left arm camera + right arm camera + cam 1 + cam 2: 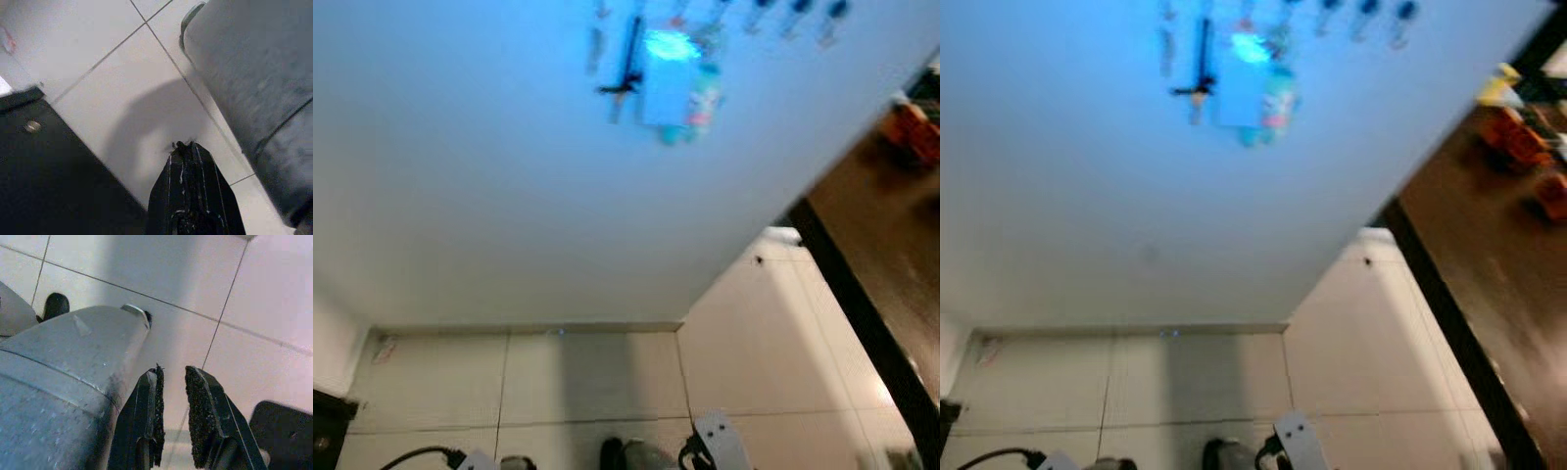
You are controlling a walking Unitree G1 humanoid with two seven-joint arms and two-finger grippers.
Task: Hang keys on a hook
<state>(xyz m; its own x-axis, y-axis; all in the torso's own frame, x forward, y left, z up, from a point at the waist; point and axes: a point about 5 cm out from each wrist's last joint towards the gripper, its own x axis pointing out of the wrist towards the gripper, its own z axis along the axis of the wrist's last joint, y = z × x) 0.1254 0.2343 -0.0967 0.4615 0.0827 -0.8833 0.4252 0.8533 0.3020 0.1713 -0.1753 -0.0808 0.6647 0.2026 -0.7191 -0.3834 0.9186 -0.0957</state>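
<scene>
Several blurred keys (671,73) and tags hang high on the white wall (489,176) in the head views, above the tiled floor (587,377). Left wrist view: the left gripper (185,145) points at floor, fingers pressed together, holding nothing. Right wrist view: the right gripper (172,377) hangs slightly parted, empty.

High on the white wall (509,196) ahead of me runs a row of hooks (793,18), blurred and tinted blue. From the hooks toward my left hang several things bunched together: a dark strap-like piece (628,59), a pale rectangular tag (664,83) and a small multicoloured charm (703,98). The hooks toward my right look like short dark pegs. I cannot tell which of the hanging things are keys; the blur hides that.
</scene>
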